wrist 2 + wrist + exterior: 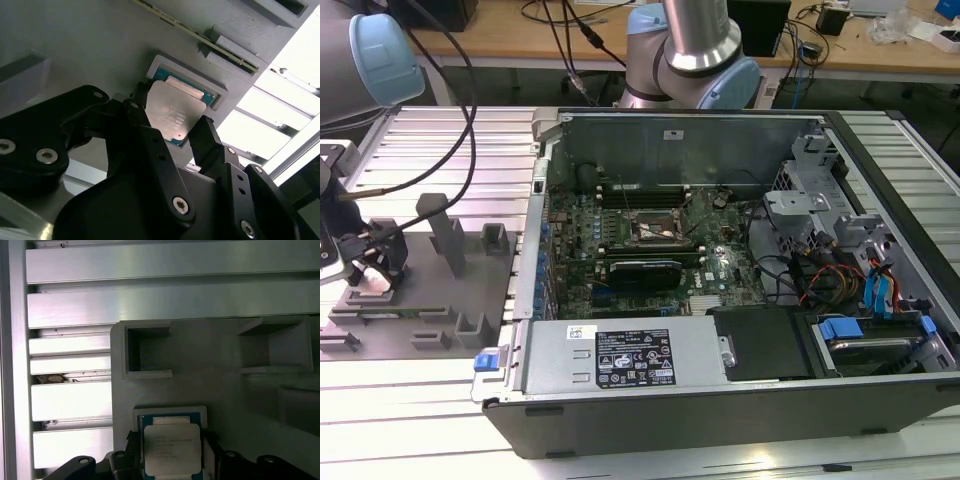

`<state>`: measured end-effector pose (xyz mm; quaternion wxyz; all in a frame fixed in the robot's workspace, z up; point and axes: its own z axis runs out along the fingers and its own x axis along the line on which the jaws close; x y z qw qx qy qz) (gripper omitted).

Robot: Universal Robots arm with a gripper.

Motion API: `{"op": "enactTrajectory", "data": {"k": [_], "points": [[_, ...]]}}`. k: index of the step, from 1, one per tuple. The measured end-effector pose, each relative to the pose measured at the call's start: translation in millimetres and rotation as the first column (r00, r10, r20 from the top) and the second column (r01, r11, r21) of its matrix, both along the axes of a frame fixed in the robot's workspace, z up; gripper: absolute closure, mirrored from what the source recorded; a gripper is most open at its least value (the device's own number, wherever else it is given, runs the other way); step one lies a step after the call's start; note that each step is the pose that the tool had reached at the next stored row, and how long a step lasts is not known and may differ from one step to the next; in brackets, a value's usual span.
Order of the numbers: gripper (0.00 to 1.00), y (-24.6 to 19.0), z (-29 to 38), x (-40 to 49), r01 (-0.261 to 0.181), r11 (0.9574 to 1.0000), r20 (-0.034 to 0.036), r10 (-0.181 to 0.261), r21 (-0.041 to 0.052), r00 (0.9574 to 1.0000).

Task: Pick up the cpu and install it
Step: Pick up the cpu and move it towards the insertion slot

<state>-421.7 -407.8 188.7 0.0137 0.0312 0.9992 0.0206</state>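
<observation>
Your black gripper straddles the silvery square cpu in the grey plastic fixture; lower edge hidden, can't tell if clamped.

The gripper hides side edges of the cpu in both wrist views; the first wrist view cuts off another edge.

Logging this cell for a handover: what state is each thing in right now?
cpu: lying flat in the grey fixture's recess, metal top up.
gripper: down at the cpu.
computer case: side open, motherboard exposed.
cpu socket: looks empty.
</observation>
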Motion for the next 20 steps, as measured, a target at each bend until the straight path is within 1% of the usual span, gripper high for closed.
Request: {"op": "enactTrajectory", "data": {"k": [3, 4, 10, 16, 18, 20], "points": [[0.41, 0.0, 0.0, 0.0, 0.000, 1.0000, 0.0000, 0.000, 0.0000, 1.0000], [0.45, 0.0, 0.0, 0.0, 0.000, 1.0000, -0.0001, 0.000, 0.0000, 1.0000], [0.45, 0.0, 0.2, 0.0, -0.001, 1.0000, 0.0002, 0.001, 0.0001, 1.0000], [0.45, 0.0, 11.3, 0.0, -0.013, 0.9999, 0.0001, 0.013, 0.0000, 0.9999], [0.45, 0.0, 13.2, 0.0, -0.019, 0.9998, 0.0002, 0.019, 0.0001, 0.9998], [0.45, 0.0, 13.6, 0.0, -0.032, 0.9995, 0.0004, 0.032, 0.0002, 0.9995]]}}
